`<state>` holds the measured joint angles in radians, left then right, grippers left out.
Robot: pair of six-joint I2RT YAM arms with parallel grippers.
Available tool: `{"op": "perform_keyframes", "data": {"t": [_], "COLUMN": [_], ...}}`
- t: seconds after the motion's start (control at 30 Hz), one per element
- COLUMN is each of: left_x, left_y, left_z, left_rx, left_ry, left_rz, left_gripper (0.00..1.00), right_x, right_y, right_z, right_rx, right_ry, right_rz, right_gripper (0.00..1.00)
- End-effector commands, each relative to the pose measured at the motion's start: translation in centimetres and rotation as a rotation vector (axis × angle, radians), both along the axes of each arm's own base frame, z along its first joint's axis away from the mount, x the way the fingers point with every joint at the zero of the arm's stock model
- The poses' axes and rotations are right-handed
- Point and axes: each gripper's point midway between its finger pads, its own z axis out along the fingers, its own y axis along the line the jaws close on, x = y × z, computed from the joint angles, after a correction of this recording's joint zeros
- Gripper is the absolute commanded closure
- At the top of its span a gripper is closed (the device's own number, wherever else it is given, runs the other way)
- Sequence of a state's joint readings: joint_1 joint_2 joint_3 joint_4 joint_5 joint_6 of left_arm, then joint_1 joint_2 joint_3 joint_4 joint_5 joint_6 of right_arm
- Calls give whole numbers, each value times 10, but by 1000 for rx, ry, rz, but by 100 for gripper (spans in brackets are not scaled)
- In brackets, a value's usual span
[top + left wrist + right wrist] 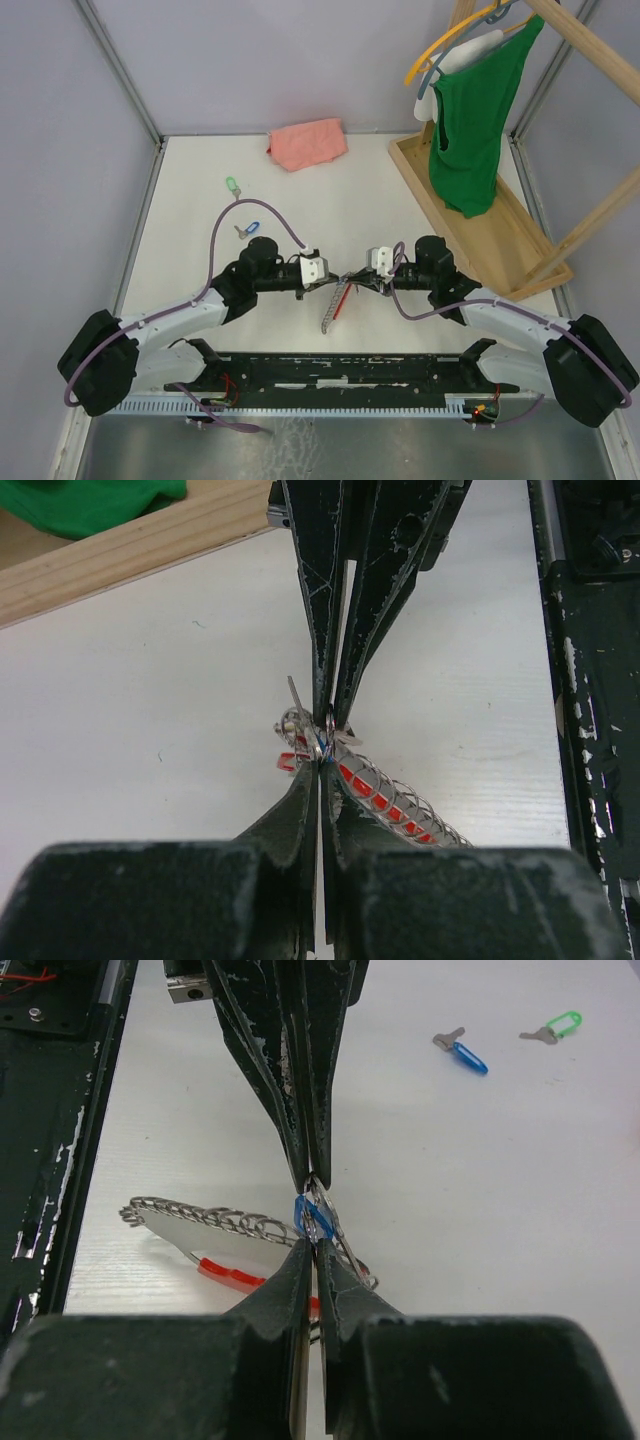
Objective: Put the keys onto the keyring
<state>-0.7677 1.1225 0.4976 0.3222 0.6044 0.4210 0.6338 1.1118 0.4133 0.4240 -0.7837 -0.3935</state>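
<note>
1. Nearest the arm bases, a chain (215, 1222) and a red tag (230, 1273) trail from the keyring (328, 720) down to the table (200, 170). Left to hang this way, they stay out of the working point.
2. At mid-table the left gripper (320, 768) and the right gripper (316, 1243) meet tip to tip. The pose suits threading, with one arm steadying the ring while the other feeds a key.
3. The left gripper's jaws are pressed fully together, apparently on the keyring's wire, and this holds the ring off the table.
4. The right gripper's jaws stand a thin slit apart, with their tips against the plastic head of a blue key (308, 1218) at the ring. It cannot be told whether they pinch this key, or whether it already sits on the ring.
5. Farther out, on the left side, a loose blue key (247, 229) and a green key (232, 185) lie flat, well apart from both grippers. By this judgement they are not yet threaded.
6. Farthest off are a pink cloth (307, 143) and a wooden rack (480, 235) carrying a green shirt (470, 110), none of which belongs to the task.
</note>
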Motion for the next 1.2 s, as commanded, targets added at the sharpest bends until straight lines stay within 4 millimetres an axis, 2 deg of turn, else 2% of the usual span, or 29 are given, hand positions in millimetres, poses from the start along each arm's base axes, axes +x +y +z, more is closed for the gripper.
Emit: {"op": "perform_keyframes", "data": {"t": [0.0, 0.1, 0.23, 0.43, 0.6, 0.77, 0.9, 1.03, 1.17], "left_x": [-4, -4, -3, 1, 2, 6, 1, -3, 11], "left_y": [-13, -14, -14, -7, 5, 15, 11, 2, 12], "left_z": [23, 22, 18, 12, -2, -26, -35, -33, -25], "left_rx": [-79, -75, -67, -52, -40, -11, -19, -60, -61], "left_ry": [-9, -6, 5, 33, 92, 174, 214, 220, 125], "left_rz": [-46, -48, -39, 27, 113, 212, 222, 216, 285], "left_gripper": [97, 97, 97, 97, 97, 97, 97, 88, 62], "right_x": [6, 6, 8, 16, 19, 20, 22, 22, 21], "right_y": [6, 7, 7, 6, 3, 4, 4, 6, 6], "right_z": [11, 9, 10, 25, 38, 53, 59, 60, 54], "right_rx": [7, 2, 4, 92, 169, 258, 299, 326, 293], "right_ry": [-5, 5, 2, -39, -66, -63, -61, -54, -59], "right_rz": [0, 4, -6, -78, -123, -139, -151, -144, -137], "right_gripper": [89, 89, 99, 99, 99, 99, 99, 100, 100]}}
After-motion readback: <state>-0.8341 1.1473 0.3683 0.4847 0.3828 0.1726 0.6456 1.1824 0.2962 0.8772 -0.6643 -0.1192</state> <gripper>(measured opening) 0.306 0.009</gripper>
